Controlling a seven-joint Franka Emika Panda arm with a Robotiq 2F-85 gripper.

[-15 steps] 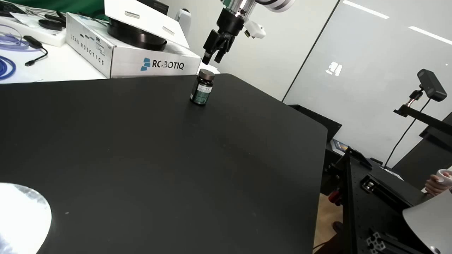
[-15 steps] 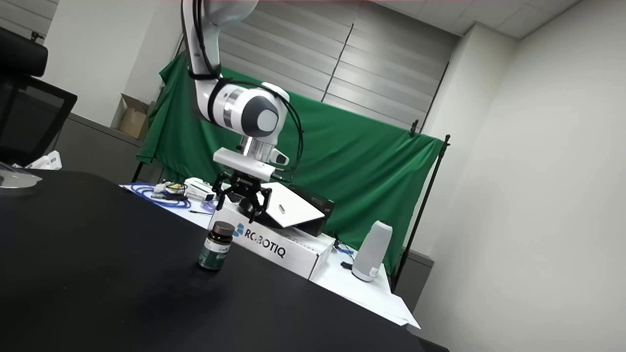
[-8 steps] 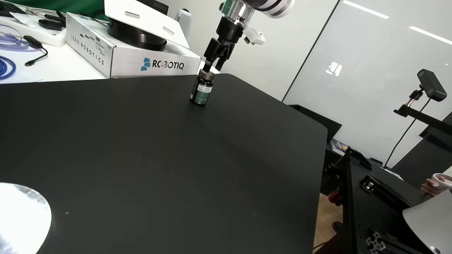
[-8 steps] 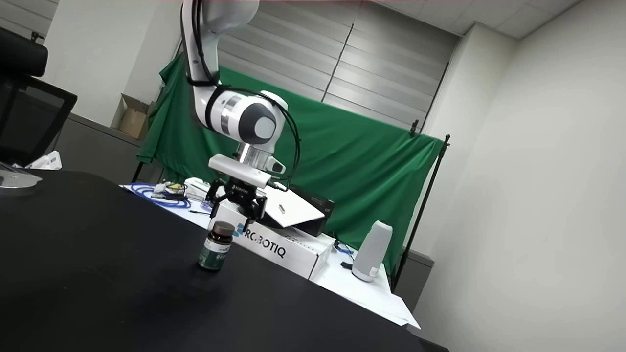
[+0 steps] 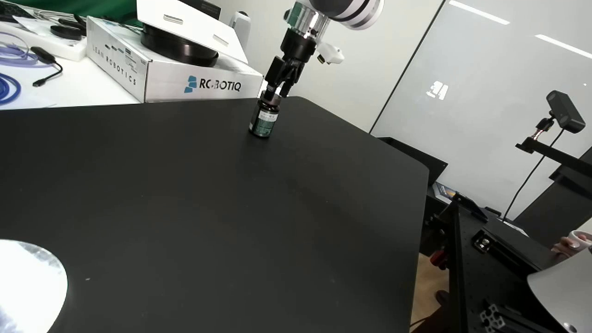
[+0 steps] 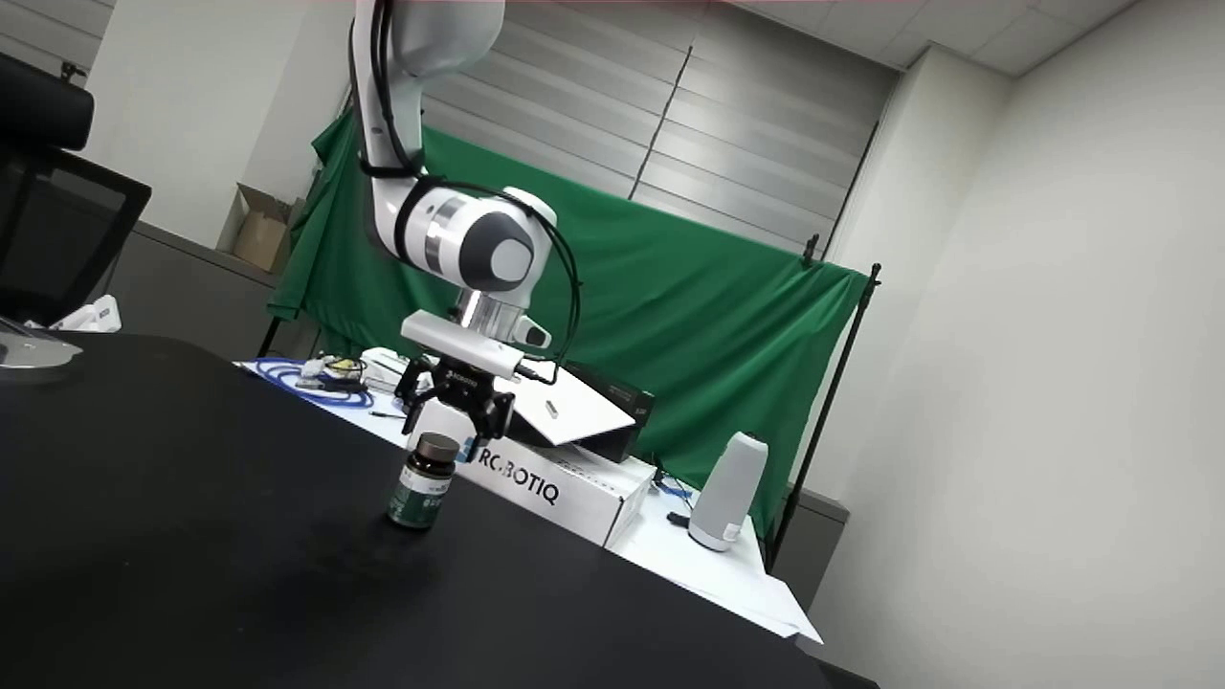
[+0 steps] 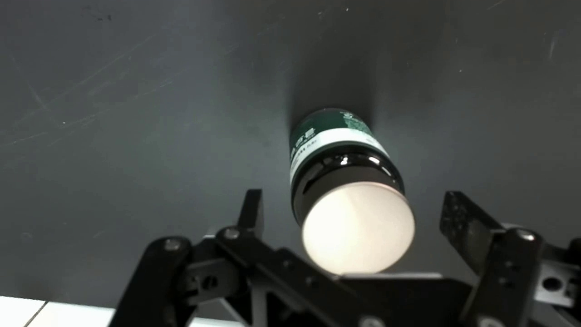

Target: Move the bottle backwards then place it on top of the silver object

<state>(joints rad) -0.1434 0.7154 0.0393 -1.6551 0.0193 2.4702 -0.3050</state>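
Black table [image 5: 208,208] holds unmoved bottle [image 6: 419,500]; claw [image 7: 353,196] sits lower vs b4, nr cap [image 7: 358,227], fingers [image 7: 252,210] apart.

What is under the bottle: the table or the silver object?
The black table: the bottle stands upright on it in both exterior views. The silver object lies apart, partly out of frame. The patch directly beneath the bottle is covered and cannot be seen.
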